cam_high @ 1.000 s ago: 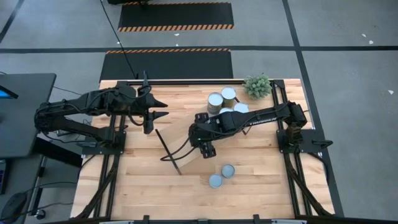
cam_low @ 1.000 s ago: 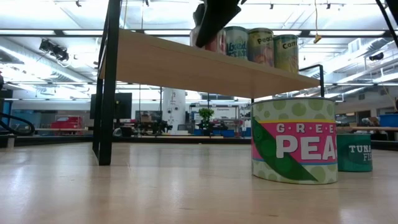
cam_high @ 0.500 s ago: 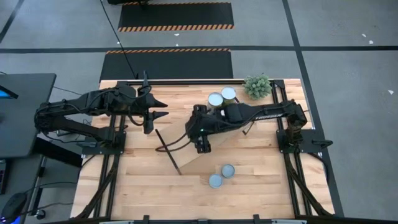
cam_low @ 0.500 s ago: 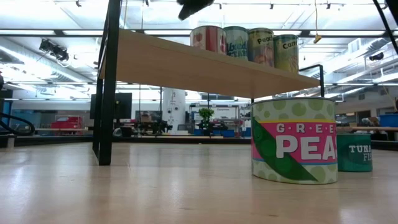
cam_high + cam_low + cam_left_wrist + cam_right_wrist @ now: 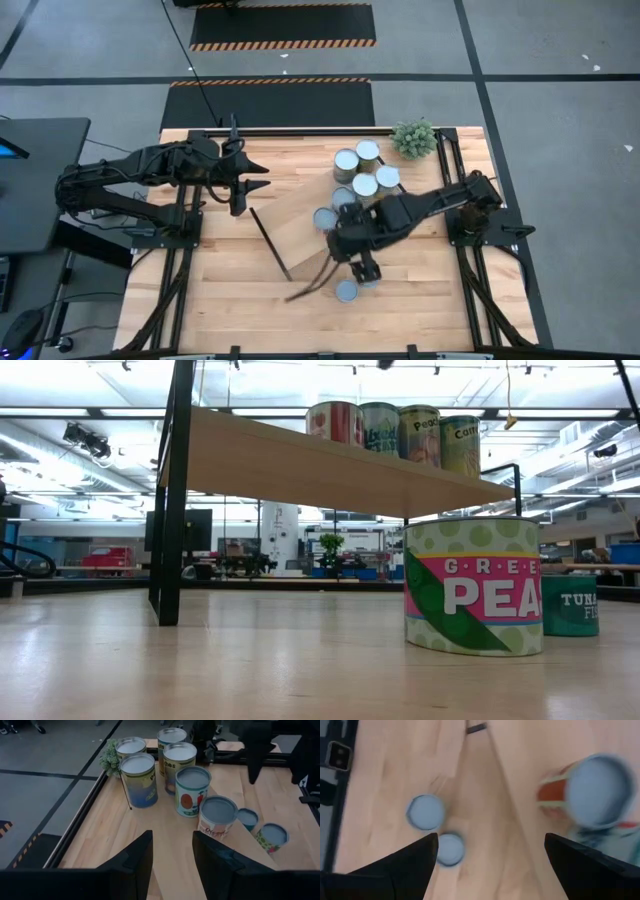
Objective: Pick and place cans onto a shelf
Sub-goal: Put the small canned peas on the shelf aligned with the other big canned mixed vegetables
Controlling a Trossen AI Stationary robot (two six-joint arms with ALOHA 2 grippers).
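The light-wood shelf point(image 5: 295, 225) stands on the table, with a black rail point(image 5: 268, 238) at its left end. Several cans point(image 5: 364, 186) stand upright on it; the nearest has a red label point(image 5: 334, 422). Two more cans stand on the tabletop near the front edge: a green peas can point(image 5: 472, 585) and a tuna can point(image 5: 570, 605), which also show in the high view point(image 5: 346, 291). My right gripper point(image 5: 358, 268) hovers above these two cans point(image 5: 425, 812), wide open and empty point(image 5: 491, 839). My left gripper point(image 5: 262, 185) waits at the far left of the shelf, open and empty point(image 5: 172, 842).
A small green plant point(image 5: 414, 138) stands at the table's far right corner. Both arm bases are mounted on the table's left and right sides. Bare tabletop lies in front of the shelf to the left point(image 5: 230, 300).
My right gripper has risen from the red-labelled can, which stays upright on the shelf. It has then swung toward the table's near edge until it is over the two cans on the tabletop.
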